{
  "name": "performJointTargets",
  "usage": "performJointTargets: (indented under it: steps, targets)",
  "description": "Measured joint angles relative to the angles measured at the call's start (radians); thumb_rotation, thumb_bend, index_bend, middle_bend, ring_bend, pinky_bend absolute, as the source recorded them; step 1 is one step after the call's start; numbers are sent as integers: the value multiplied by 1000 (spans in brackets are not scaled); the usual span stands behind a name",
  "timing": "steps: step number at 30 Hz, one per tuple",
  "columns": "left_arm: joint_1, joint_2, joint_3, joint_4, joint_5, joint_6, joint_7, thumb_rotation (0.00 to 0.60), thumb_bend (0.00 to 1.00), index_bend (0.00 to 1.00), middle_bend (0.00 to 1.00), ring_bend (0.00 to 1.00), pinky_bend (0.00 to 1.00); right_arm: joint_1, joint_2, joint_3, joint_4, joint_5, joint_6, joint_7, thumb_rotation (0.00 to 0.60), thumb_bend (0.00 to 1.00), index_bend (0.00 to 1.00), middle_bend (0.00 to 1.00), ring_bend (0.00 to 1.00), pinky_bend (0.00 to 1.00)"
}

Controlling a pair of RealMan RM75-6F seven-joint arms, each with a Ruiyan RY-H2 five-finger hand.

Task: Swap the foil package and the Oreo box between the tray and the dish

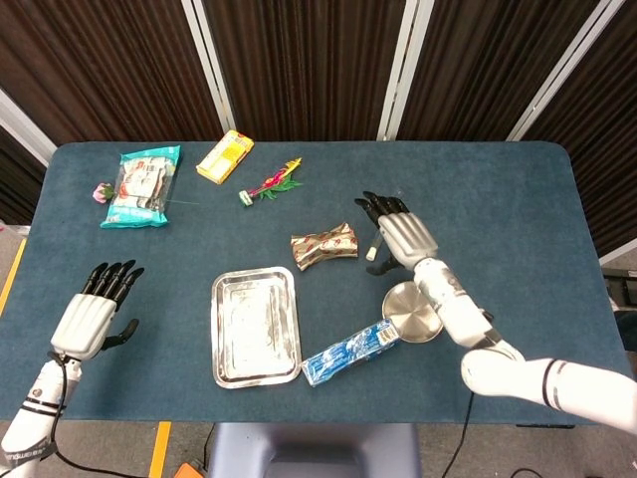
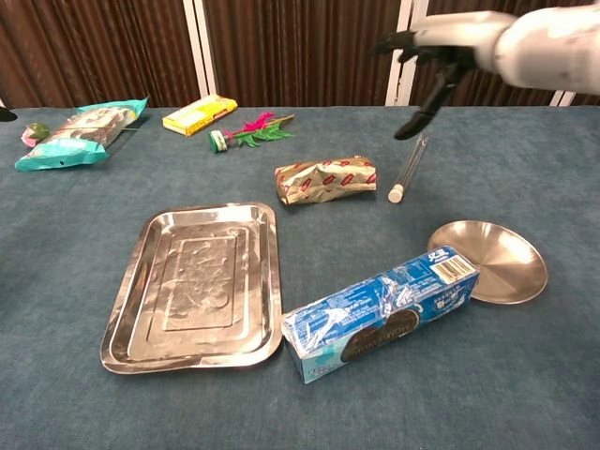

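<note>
While the right hand (image 1: 401, 235) hangs above the middle of the table (image 1: 518, 219) with its fingers (image 2: 433, 94) spread and nothing in them, the Oreo box (image 2: 380, 312) lies flat on the cloth in the lower centre of the frame. The box sits at a slant between the tray (image 1: 256, 326) and the dish (image 2: 497, 260); its left end is just beside the tray's lower right corner and its right end reaches the dish's near left rim, though whether it touches the rim is hard to tell. Both the tray and the dish hold nothing. The foil package (image 1: 324, 245) lies on the table above the tray's upper right corner, near it but apart. In the head view the right hand covers part of a clear tube (image 2: 407, 169) that lies just right of the foil package; in the chest view the hand shows at the upper right, well above the table.

The left hand (image 1: 92, 318) hovers at the lower left of the head view, well apart from the tray, fingers extended side by side and holding nothing.

Along the upper left of the table lie a teal packet (image 1: 143, 186), a yellow box (image 1: 224, 156) and a small pink and green flower sprig (image 1: 270, 183).
</note>
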Motion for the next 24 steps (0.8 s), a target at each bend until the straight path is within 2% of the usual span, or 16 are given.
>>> performJointTargets:
  steps: [8, 15, 17, 19, 24]
  targets:
    - [-16, -2, -25, 46, -38, -40, -27, 600, 368, 0, 0, 0, 0, 208, -247, -39, 336, 253, -60, -226, 600, 128, 70, 61, 0, 0]
    - [-21, -11, -32, 76, -54, -63, -44, 600, 369, 0, 0, 0, 0, 268, -365, -81, 511, 327, -135, -279, 600, 143, 221, 168, 4, 13]
    - [-23, -15, -34, 83, -59, -69, -45, 600, 369, 0, 0, 0, 0, 275, -398, -83, 562, 327, -146, -277, 600, 173, 299, 235, 40, 80]
    - [-25, -18, -36, 87, -63, -73, -43, 600, 368, 0, 0, 0, 0, 281, -429, -81, 608, 323, -153, -271, 600, 211, 388, 284, 106, 187]
    - [-27, -20, -41, 92, -72, -79, -39, 600, 367, 0, 0, 0, 0, 299, -520, -74, 752, 293, -161, -261, 600, 277, 559, 402, 262, 369]
